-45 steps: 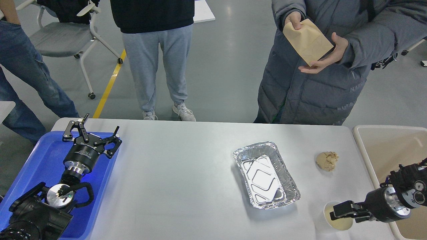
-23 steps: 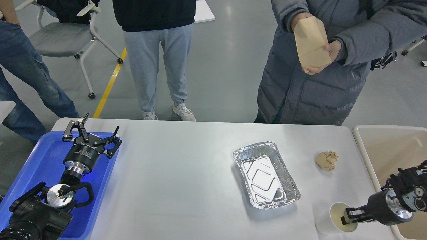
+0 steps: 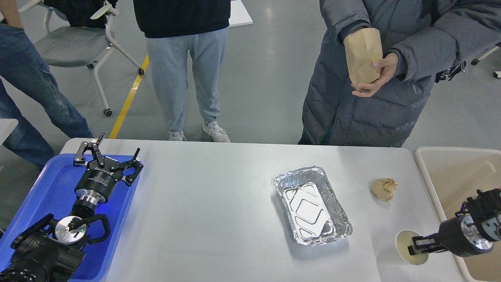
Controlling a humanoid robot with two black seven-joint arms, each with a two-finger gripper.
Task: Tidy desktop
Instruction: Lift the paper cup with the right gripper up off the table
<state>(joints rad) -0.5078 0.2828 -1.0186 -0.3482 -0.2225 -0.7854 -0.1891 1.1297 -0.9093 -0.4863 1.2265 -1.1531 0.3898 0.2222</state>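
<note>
The pale grey desktop [image 3: 215, 203] holds an empty foil tray [image 3: 280, 180] right of centre and a crumpled brown paper ball [image 3: 384, 189] further right. My right gripper [image 3: 417, 247] is at the front right, shut on the rim of a white paper cup [image 3: 405, 239], which I see from above near the table's right edge. My left gripper [image 3: 117, 145] is open and empty above the far end of the blue tray [image 3: 47, 188] at the left.
A beige rimmed bin [image 3: 420, 164] stands just right of the table. A person in a grey coat behind the table holds a brown paper bag [image 3: 363, 55]. Two more people and a wheeled chair [image 3: 74, 43] stand behind.
My right gripper has moved right toward the bin with the cup. The person turned the paper bag upright. The left arm has not moved.
</note>
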